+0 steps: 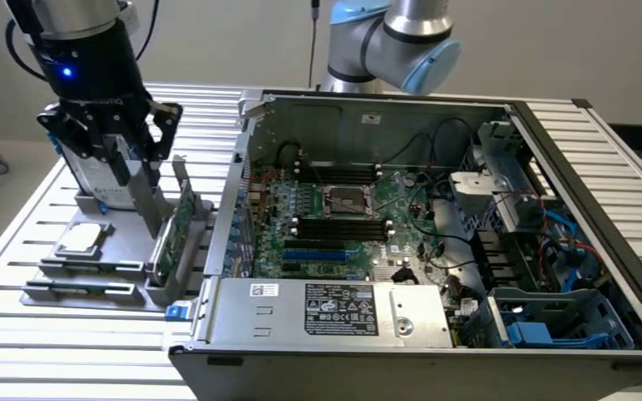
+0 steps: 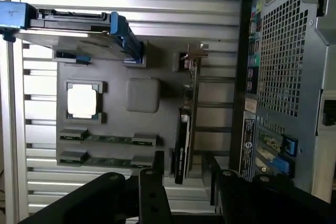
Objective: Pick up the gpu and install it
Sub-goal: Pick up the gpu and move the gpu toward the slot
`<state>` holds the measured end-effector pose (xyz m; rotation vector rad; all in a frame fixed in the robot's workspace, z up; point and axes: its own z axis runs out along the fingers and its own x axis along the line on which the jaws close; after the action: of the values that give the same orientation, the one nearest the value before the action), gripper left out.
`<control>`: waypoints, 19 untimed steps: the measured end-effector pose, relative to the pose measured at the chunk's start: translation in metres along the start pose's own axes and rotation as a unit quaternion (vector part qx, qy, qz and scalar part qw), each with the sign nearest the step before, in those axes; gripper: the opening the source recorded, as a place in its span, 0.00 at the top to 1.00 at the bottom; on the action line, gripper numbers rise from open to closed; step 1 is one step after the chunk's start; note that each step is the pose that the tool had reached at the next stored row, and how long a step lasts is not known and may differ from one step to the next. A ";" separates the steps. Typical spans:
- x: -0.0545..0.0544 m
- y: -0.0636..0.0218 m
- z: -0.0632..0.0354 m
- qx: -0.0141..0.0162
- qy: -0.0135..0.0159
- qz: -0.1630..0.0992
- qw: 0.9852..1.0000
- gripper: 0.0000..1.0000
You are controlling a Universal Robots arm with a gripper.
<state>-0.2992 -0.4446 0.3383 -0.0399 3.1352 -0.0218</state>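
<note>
black gripper (image 1: 131,167) fingers (image 2: 152,182) are hanging open over the upright gpu (image 2: 185,129). closing off-centre could be tipping the thin card toward the computer case (image 1: 298,368), three o'clock in the exterior view.

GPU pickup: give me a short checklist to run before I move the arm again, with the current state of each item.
1. gpu upright in its holder slot: ok.
2. gripper fingers open, holding nothing: ok.
3. gpu edge lined up with the gap between the fingers, wrist view: ok.
4. Clearance between fingers and hard drive: cannot tell.
5. computer case open, motherboard exposed: ok.
6. Card slot on the motherboard unobstructed: ok.
</note>
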 end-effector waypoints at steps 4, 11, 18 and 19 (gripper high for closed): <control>0.000 -0.0078 0.0075 0.000 0.000 0.001 1.000 0.58; -0.009 -0.0094 0.0203 0.000 0.000 0.012 1.000 0.58; -0.013 -0.0005 0.0329 0.000 0.000 0.020 1.000 0.58; -0.013 0.0012 0.0347 0.000 0.001 0.021 1.000 0.58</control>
<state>-0.2865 -0.4436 0.3037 0.0263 3.1361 -0.0221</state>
